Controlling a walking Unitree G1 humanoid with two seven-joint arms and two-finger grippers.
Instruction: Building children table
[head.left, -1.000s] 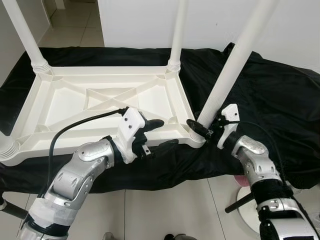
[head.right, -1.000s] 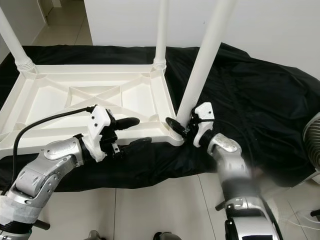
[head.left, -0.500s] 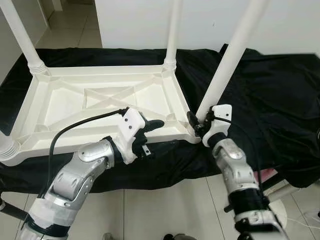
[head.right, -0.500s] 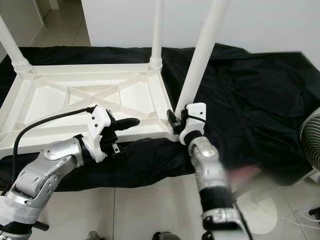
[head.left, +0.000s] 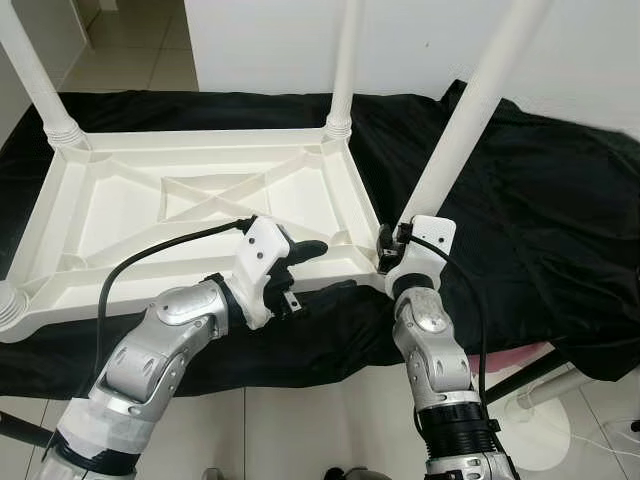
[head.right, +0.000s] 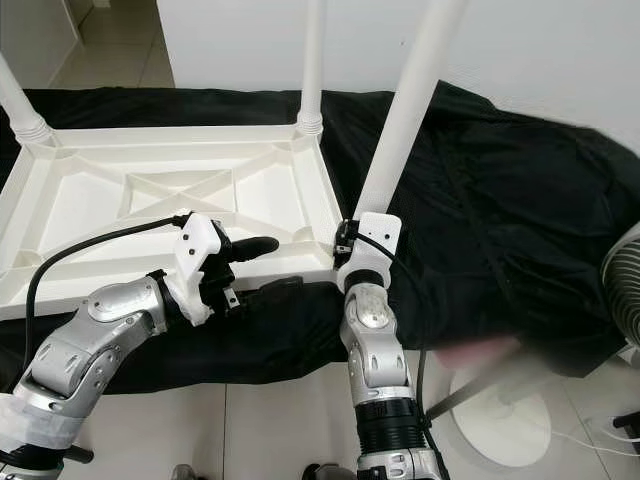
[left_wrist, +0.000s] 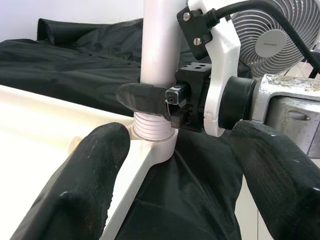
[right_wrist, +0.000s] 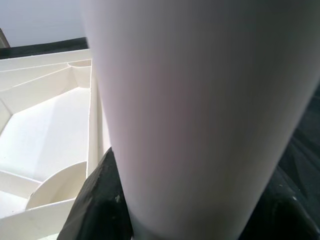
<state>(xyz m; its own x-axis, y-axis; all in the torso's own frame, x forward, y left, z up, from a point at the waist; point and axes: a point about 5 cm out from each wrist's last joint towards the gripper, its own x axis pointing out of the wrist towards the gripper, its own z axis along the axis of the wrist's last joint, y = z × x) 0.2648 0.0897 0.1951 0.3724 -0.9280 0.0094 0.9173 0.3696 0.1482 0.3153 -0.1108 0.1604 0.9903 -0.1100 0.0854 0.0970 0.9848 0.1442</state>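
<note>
Black cloth (head.left: 520, 190); upturned white table (head.left: 200, 200), ribbed underside, legs up.

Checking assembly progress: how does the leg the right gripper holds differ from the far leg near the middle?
The near-corner leg leans rightward, gripped at its base by the right gripper; the far leg stands upright, untouched. The near leg looks thicker, being closer. Both are white and sit in the tabletop's corner sockets.

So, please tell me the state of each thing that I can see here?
White plastic table top: upside down on black cloth.
Near right white table leg: leaning, threaded end at corner socket.
Far white leg: upright, seated.
Right gripper: shut on near right leg's base.
Left gripper: open, at table rim.
</note>
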